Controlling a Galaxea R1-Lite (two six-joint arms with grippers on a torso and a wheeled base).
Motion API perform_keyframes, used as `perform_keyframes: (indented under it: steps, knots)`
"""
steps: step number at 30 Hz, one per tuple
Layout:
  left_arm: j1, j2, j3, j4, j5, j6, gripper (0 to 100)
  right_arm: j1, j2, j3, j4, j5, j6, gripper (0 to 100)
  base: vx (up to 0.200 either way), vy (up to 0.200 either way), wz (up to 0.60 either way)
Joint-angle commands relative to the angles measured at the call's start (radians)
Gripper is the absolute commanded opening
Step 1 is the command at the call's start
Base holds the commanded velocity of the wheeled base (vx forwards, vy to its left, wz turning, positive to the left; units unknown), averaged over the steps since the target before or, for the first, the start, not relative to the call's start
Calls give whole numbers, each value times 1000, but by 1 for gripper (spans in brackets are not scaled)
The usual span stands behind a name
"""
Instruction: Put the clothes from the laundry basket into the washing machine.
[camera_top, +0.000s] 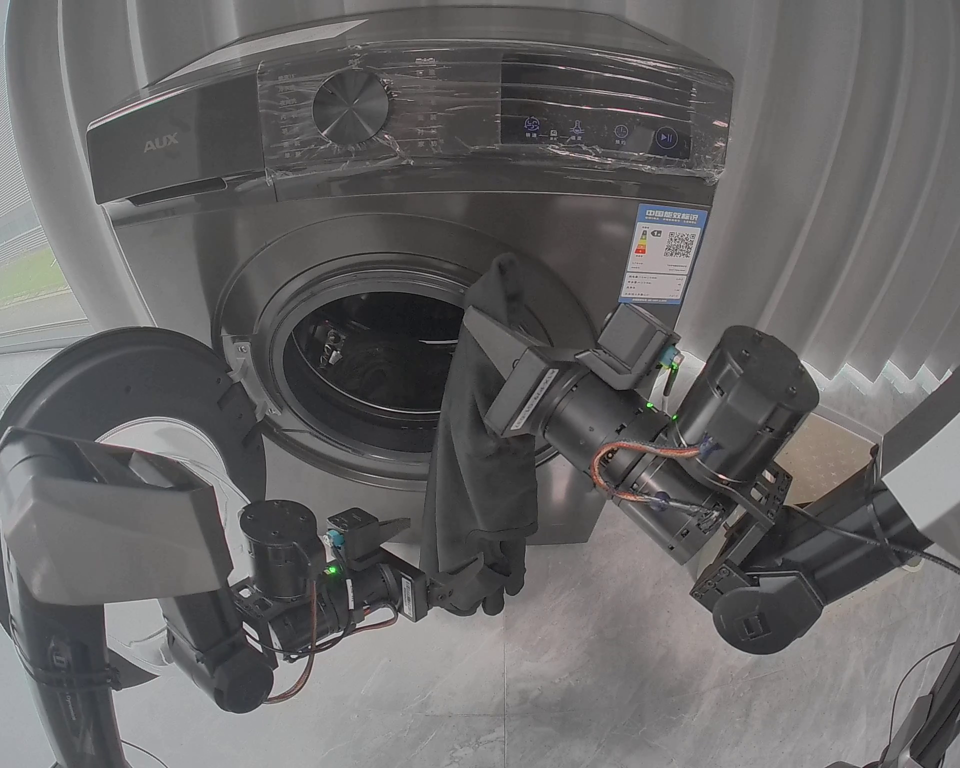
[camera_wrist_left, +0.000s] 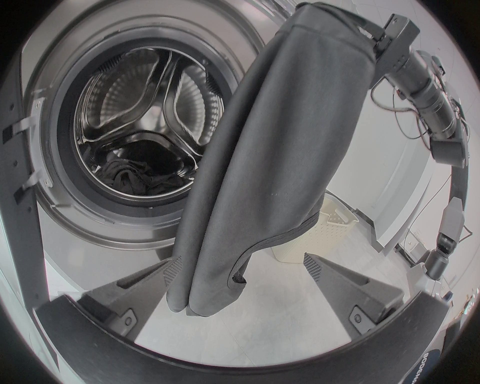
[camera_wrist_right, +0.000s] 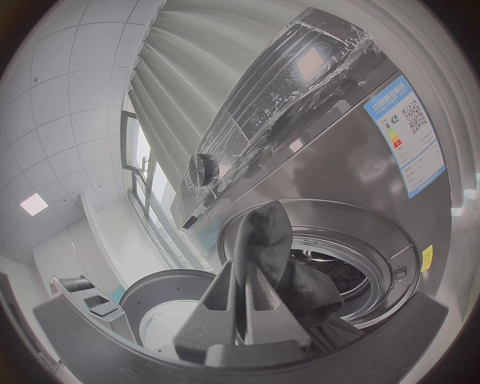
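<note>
Dark grey cloth is pinched between the closed fingers of the right gripper (camera_wrist_right: 243, 282). It has the top of a long garment (camera_top: 480, 460) and holds it just in front of the right rim of the opening (camera_top: 370, 365) of the washing machine (camera_top: 560, 230). From there the garment hangs straight down past the opening's lower rim, outside it. Its bottom end falls between the fingers of the left gripper (camera_wrist_left: 240, 260), which are spread wide with nothing clamped. That gripper sits below the opening's right rim.

Inside the opening, a heap of dark clothes (camera_wrist_left: 135, 172) lies at the bottom of the drum. The door (camera_top: 130, 390) stands swung wide to the left of the opening. The pale laundry basket (camera_wrist_left: 325, 230) sits on the floor (camera_top: 600, 660) well to the right of it.

The main risk appears to be the garment's length. If the right gripper lets go with only the top past the rim, the hanging weight would likely drag it back out onto the floor or leave it draped over the seal. A left gripper closing off-centre could also miss the hem.
</note>
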Motion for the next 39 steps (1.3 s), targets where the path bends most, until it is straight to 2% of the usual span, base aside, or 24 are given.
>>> perform_keyframes:
  steps: [1,21,22,33,39]
  knots:
    - [2,58,-26,2,2,-1,100,4,2,0,-4,0,0,0,0,0,0]
    - [3,244,-241,-9,5,-3,100,12,-4,12,-19,-3,9,0,0,0,0]
    - [3,244,-241,-9,5,-5,0,11,-5,14,-19,-3,9,0,0,0,0]
    - [6,225,-218,-15,8,-5,0,-12,-5,15,-25,-5,11,0,0,0,0]
    - [2,115,-138,-18,0,-1,0,-31,-7,18,-27,-5,11,0,0,0,0]
